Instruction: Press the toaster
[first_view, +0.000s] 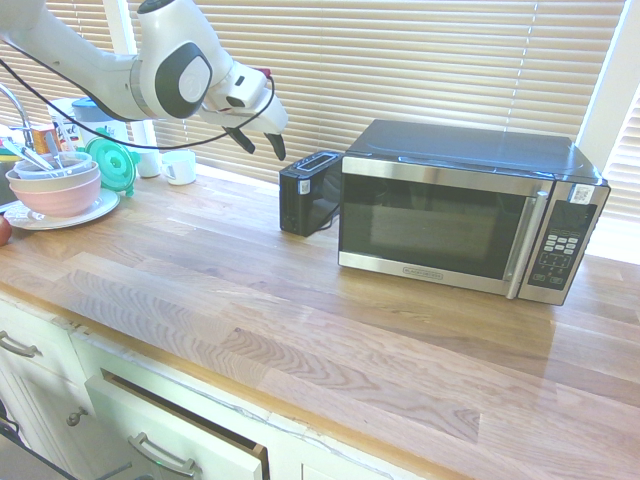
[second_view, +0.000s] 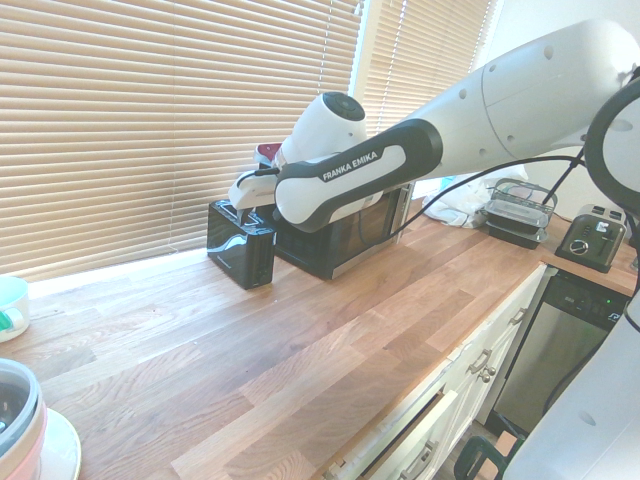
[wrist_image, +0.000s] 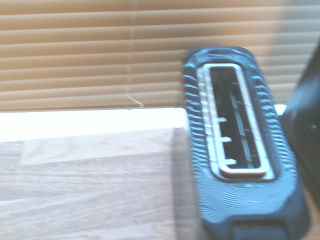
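The toaster (first_view: 308, 190) is a small black box with a long top slot, standing on the wooden counter against the left side of the microwave. It also shows in the second exterior view (second_view: 240, 245), and from above in the wrist view (wrist_image: 235, 155), where the slot is empty. My gripper (first_view: 258, 143) hangs open in the air, a little above the toaster and to its left, with nothing between its dark fingers (first_view: 277, 148). It does not touch the toaster. In the second exterior view the gripper (second_view: 238, 208) sits just over the toaster's top.
A large steel-and-black microwave (first_view: 470, 210) stands right of the toaster. Stacked bowls on a plate (first_view: 55, 190), a green object (first_view: 112, 160) and a white mug (first_view: 180, 167) sit at the counter's left. Window blinds (first_view: 400, 60) run behind. A small steel appliance (second_view: 592, 238) stands far off.
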